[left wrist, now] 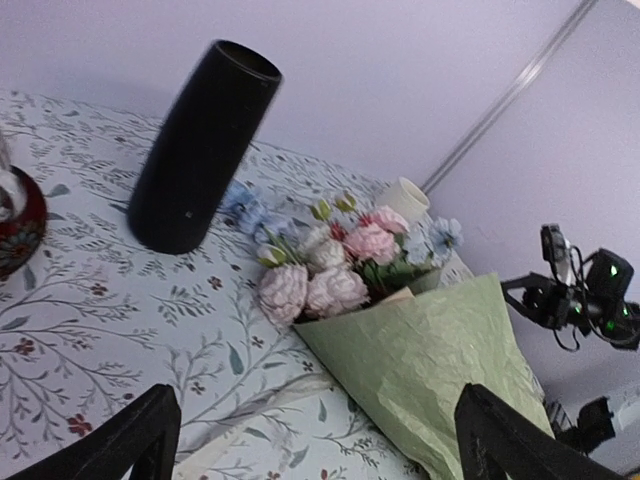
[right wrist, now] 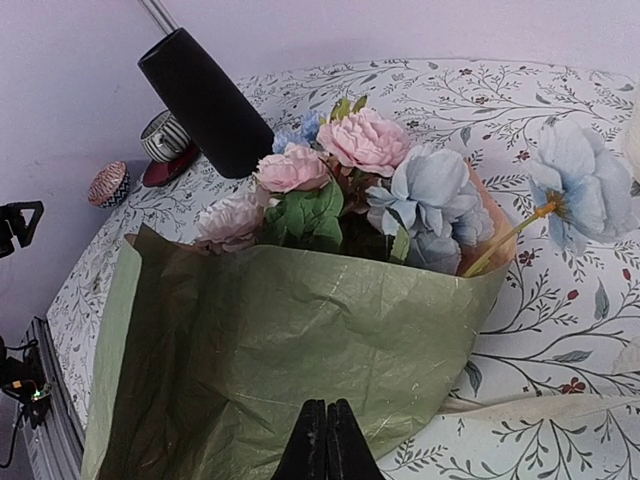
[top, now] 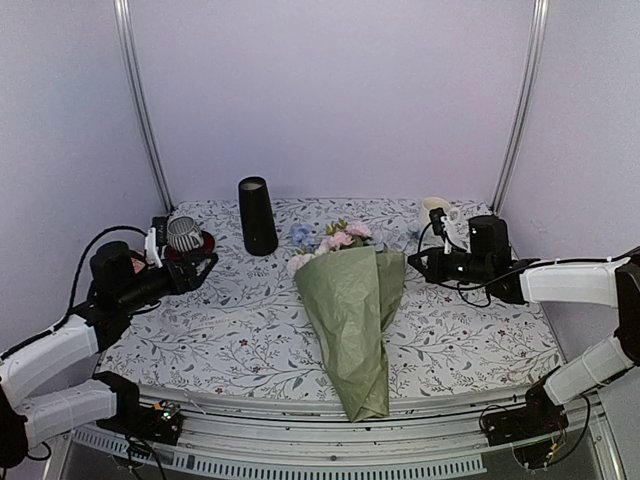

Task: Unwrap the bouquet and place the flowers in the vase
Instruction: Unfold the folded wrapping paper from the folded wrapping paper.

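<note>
Bouquet (top: pixel 350 300) lies wrapped in green paper (right wrist: pixel 300 330) mid-tabletop (top: pixel 250 330), blooms (right wrist: pixel 365 140) near the upright black vase (top: pixel 257 215); left tool (top: pixel 203 268) stands spread wide, well apart; right tool (right wrist: pixel 322 432) is pressed together at the paper's edge, possibly nipping it.

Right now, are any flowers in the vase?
No, nothing sticks out of the vase; the flowers sit in the wrapped bouquet.

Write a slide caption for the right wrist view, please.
Shut right tool facing the wrapped bouquet, with the black vase standing beyond it.
</note>
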